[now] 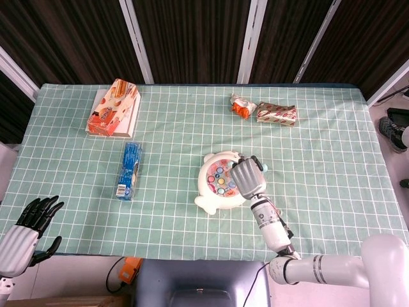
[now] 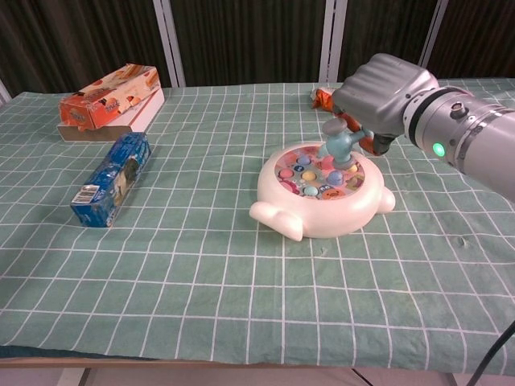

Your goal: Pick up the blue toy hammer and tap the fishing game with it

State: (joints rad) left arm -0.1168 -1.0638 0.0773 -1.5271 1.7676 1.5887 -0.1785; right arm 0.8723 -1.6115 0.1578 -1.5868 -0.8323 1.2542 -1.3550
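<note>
The white fishing game (image 1: pixel 216 185) (image 2: pixel 318 207) sits mid-table with coloured knobs in its round top. My right hand (image 1: pixel 248 179) (image 2: pixel 385 87) grips the blue toy hammer (image 2: pixel 338 143) by its handle. In the chest view the hammer head hangs over the far right part of the game's top, at or just above the knobs; contact cannot be told. From the head view the hand hides most of the hammer. My left hand (image 1: pixel 29 230) hangs off the table's near left corner, fingers spread, holding nothing.
A blue packet (image 1: pixel 130 170) (image 2: pixel 114 178) lies left of the game. An orange box on a white box (image 1: pixel 114 108) (image 2: pixel 110 97) stands at the far left. Orange and brown snack packs (image 1: pixel 265 110) (image 2: pixel 326 98) lie at the far right, behind my right hand.
</note>
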